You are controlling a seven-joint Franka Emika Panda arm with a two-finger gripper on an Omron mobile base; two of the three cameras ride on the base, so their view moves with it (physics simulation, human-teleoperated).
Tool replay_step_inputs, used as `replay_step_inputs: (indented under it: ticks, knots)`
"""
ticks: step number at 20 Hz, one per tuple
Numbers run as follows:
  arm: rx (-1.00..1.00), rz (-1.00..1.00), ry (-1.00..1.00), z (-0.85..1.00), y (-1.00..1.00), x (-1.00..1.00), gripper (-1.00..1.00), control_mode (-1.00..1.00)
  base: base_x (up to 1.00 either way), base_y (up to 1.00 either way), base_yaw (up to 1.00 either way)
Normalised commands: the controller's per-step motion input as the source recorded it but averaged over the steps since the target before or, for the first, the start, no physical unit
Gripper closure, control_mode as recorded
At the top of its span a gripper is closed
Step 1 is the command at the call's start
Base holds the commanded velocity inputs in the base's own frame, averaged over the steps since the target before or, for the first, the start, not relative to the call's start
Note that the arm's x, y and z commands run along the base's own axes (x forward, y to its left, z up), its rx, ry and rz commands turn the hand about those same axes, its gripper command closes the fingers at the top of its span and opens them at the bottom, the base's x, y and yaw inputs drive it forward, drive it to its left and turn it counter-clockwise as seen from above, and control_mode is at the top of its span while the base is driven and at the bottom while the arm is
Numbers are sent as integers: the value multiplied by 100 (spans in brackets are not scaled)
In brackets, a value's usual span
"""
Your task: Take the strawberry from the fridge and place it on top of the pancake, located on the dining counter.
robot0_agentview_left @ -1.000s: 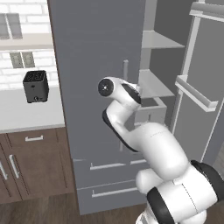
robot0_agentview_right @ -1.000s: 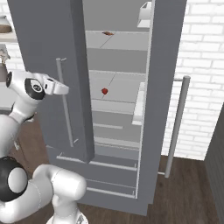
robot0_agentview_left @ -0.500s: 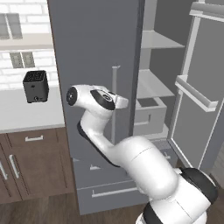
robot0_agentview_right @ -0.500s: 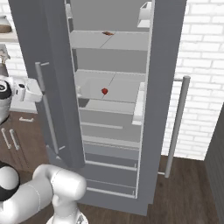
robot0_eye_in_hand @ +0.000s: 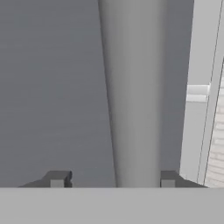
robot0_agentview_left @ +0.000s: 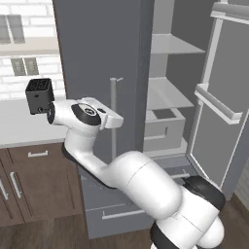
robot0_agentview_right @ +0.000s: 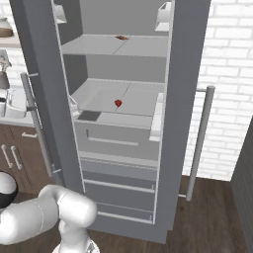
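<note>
On fridge shelf: strawberry, unlabelled.

You get flat, even rendered light in all three views, with no glare and no hard highlights. In the left base view the fridge door reads as a plain mid-grey, and the shelves at upper right carry only soft shading beneath them. In the right base view the fridge interior is pale and evenly lit, and the strawberry stays small but distinct. The hand view is soft and low in detail, a smooth grey gradient across the door surface.
</note>
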Motion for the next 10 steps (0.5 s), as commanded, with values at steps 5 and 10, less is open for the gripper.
replay_step_inputs:
  ticks: [5,10]
  knots:
    - [0,6,-3,-25,31,-10,-100,-100,0,0,0]
    - [0,16,7,-10,0,-18,-100,-100,0,0,0]
